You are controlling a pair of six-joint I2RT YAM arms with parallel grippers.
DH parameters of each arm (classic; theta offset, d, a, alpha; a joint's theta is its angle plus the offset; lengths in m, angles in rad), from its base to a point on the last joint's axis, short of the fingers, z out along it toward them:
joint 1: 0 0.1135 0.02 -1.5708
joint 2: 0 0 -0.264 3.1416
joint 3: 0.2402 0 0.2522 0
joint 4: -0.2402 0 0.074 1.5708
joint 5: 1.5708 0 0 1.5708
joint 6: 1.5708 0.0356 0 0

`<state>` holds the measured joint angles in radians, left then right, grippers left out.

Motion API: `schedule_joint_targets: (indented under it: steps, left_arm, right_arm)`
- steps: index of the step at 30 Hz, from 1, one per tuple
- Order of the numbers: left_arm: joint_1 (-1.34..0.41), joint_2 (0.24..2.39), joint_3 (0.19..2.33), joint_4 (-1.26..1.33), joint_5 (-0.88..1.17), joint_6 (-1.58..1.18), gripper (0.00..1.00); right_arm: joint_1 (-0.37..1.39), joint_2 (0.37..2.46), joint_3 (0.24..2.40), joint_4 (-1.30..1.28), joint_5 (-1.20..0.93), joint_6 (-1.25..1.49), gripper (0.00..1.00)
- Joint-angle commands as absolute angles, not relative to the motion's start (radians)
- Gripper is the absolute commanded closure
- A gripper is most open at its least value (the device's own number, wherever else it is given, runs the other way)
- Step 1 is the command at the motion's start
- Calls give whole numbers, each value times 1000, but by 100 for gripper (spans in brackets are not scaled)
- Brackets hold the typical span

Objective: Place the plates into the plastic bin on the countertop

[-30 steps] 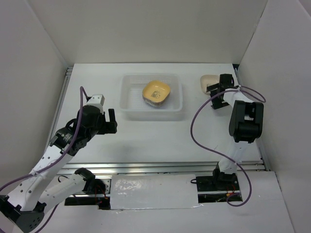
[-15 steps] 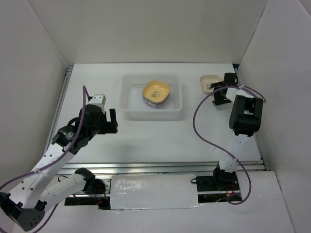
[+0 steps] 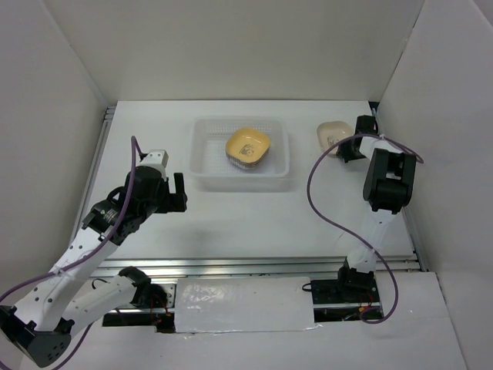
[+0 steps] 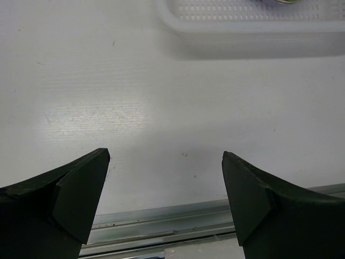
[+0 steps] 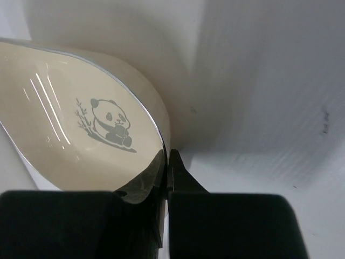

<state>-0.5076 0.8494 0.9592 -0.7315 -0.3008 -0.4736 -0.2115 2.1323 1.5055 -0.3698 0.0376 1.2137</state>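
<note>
Far right of countertop (image 3: 254, 223), near wall (image 3: 454, 154): cream plate (image 5: 64, 135), well apart from plastic bin (image 3: 202, 166). In plastic bin: yellow plate (image 3: 247, 145), seemingly atop others. Over bare surface, left gripper (image 4: 164, 162): jaws spread wide, empty. On cream plate's thin rim, right gripper (image 5: 167, 162): jaws pinched tight. Judgement: plate light, stiff, glossy, likely slippery; edge pinch shallow, may pivot; lift slow, level.

Left arm (image 3: 77, 254) and right arm (image 3: 372, 235) had white links, black joint housings and black bases. A purple cable (image 3: 309, 190) looped along each. Left gripper (image 4: 164, 159) had matte black wedge fingers (image 4: 75, 189). Right gripper (image 5: 167, 162) was black and blocky.
</note>
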Motion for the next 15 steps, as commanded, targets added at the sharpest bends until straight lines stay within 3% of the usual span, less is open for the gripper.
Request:
schedule_joint_targets:
  steps: [1,8,15]
  left_arm:
    - [-511,845,959,-698,-295,-462,1]
    - [-511,842,959,-699,-305,-466,1]
    - [-511,821,957,-699,-321,-474,1]
  right_arm:
    - [-190,2039,1473,-396,104,1198,100]
    - [-26,1809,1479,-403,268,1062,100]
    - [135,1747,1587,-452,238,928,100]
